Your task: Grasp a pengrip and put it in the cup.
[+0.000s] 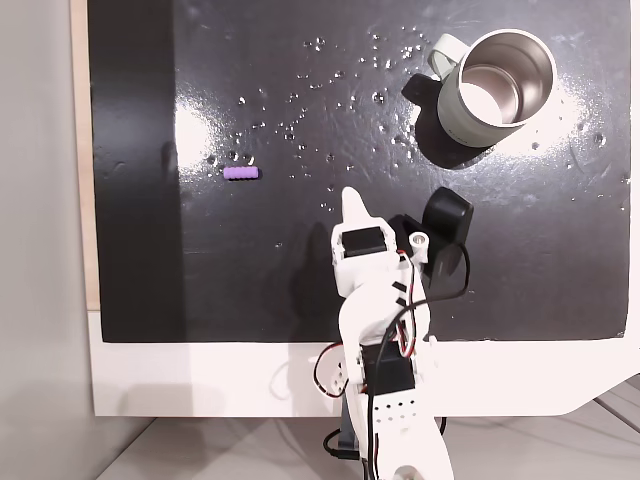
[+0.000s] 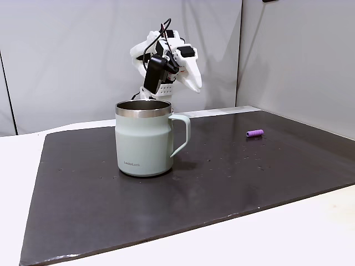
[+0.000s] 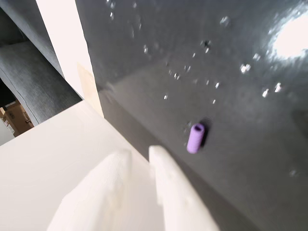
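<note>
Close under the wrist camera, my two white fingers (image 3: 163, 178) rise blurred from the lower edge, their tips side by side with only a thin slit between them, so my pincer (image 3: 140, 155) is narrowed almost shut and holds nothing. Just beyond the tips and off to their right in that view lies the one pengrip (image 3: 196, 138), a short lilac tube resting on its side on the black mat (image 3: 240, 192). Its long axis runs nearly up and down the wrist picture, and the open end faces away from my fingertips; its ribs are too blurred to make out.

Seen from above in a fixed view, the pengrip (image 1: 241, 173) lies with its long axis left to right, ahead and to the left of my pincer (image 1: 350, 196), well apart from it. From the low fixed view it (image 2: 254, 133) is a small lilac bar on the mat, off to the right of my raised pincer (image 2: 195, 86), whose fingertips I cannot separate there.

One cup (image 1: 495, 88) stands upright ahead and to the right of my pincer, its handle turned left in the view from above. White specks (image 1: 300, 105) scatter over the mat between cup and pengrip; I cannot tell what they are.
</note>
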Controlling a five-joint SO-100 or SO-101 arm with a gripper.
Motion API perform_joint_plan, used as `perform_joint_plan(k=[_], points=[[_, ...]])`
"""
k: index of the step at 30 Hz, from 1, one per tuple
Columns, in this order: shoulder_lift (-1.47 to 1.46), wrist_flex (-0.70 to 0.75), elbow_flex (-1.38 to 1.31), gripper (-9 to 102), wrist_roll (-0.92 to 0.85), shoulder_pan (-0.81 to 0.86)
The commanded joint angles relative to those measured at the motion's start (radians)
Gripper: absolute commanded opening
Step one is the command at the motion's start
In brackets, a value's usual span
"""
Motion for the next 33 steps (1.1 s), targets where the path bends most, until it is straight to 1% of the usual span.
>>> perform_joint_plan(k=[1, 7, 14, 17, 22, 23, 26, 28, 33], points=[[-0.195, 0.037, -0.255, 0, 0.063, -0.064], [-0.512, 0.124, -0.583, 0, 0.207, -0.189], [-0.925, 0.327, -0.985, 0, 0.436, -0.310], [-1.035, 0.362, -1.091, 0, 0.488, -0.362], [-1.227, 0.436, -1.279, 0, 0.526, -0.417], [-1.269, 0.456, -1.318, 1, 0.537, -0.419], [-1.388, 0.523, -1.417, 11, 0.583, -0.417], [-1.457, 0.552, -1.463, 15, 0.601, -0.411], [-1.606, 0.597, -1.545, 17, 0.618, -0.397]])
